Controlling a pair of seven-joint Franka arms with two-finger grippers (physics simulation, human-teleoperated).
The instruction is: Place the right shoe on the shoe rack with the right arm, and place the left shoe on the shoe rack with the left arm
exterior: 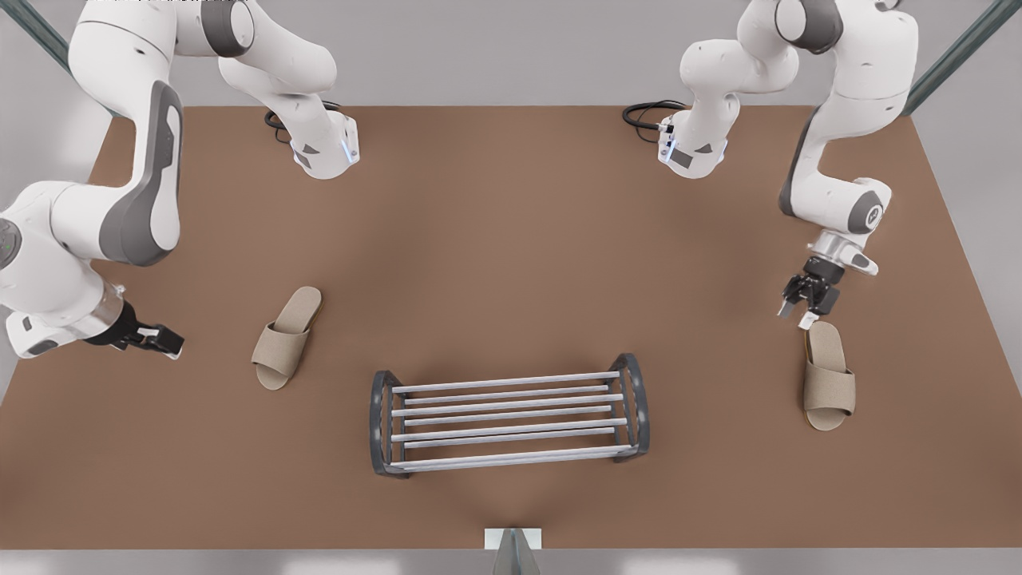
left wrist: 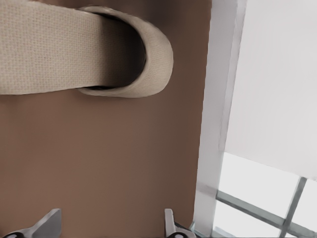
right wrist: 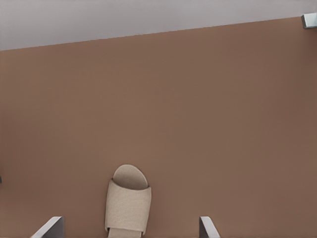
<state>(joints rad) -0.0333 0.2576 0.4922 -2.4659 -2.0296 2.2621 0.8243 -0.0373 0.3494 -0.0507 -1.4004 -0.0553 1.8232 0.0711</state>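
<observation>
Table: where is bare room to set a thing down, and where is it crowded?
Bare: the table middle, bordered by the arm bases, the right shoe, the left shoe and the shoe rack; also the corners flanking the rack. Crowded: the open left claw hangs by the left shoe; the open right claw waits beside the right shoe.

Slippers [exterior: 286,339] [exterior: 828,375] beige, woven texture. Rack [exterior: 509,415] dark grey ends, silver bars. Table [exterior: 511,239] plain brown. Arms [exterior: 120,184] white, grey patches.

Lower centre: shoe rack [exterior: 511,415]. Left of centre: tan slipper [exterior: 286,339], right gripper [exterior: 164,342] nearby. Far right: second slipper [exterior: 829,375], left gripper [exterior: 802,313] just above its heel.
</observation>
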